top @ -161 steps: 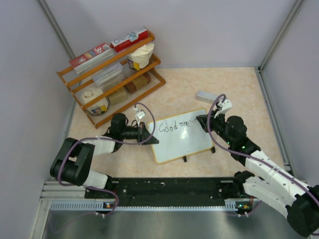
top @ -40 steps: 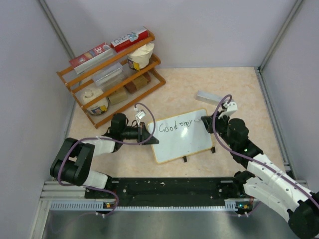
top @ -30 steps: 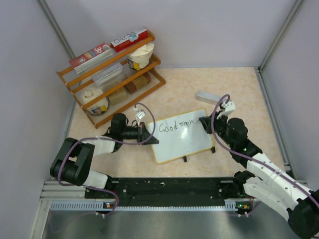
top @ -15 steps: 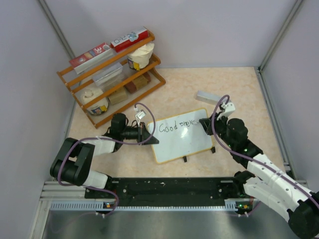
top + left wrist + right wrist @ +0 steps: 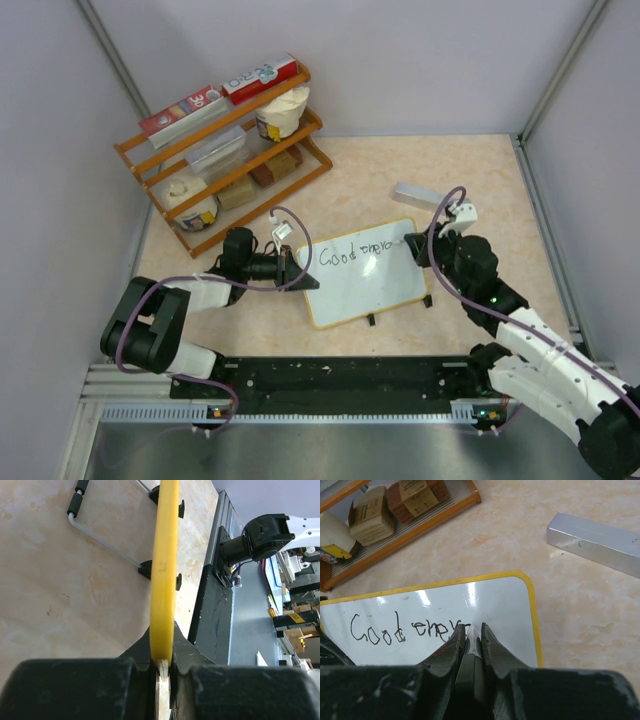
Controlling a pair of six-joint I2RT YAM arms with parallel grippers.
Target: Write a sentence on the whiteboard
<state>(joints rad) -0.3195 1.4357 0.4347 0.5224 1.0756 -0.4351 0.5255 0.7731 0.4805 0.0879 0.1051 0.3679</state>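
While your left gripper (image 5: pixel 293 270) is pinching the left edge of the whiteboard (image 5: pixel 365 285), its fingers closed on the yellow frame, your right gripper (image 5: pixel 472 628) is squeezing a slim grey marker (image 5: pixel 469 652) and bringing it down on the upper right part of the white face. The whiteboard is sitting near the middle of the bench (image 5: pixel 480 180), between your two arms, with its black feet at the near edge.

You are partway through the sentence (image 5: pixel 402 629), and I judge you are less than halfway. "Good" is reading as a finished word. A second word is forming beside it, something like "ener", but its last strokes are disappearing behind your right fingers, so I cannot tell how it ends. Only one line of lettering is showing. The whole lower part of the face is lying blank.

You are also running short of room on this line, since the marker is working close to the right frame. The rest of the wording is probably going to need a second line lower down. The grey block (image 5: pixel 420 193) is lying just past the far right corner, apart from the whiteboard, and the rack (image 5: pixel 225 150) is standing well away at the far left.
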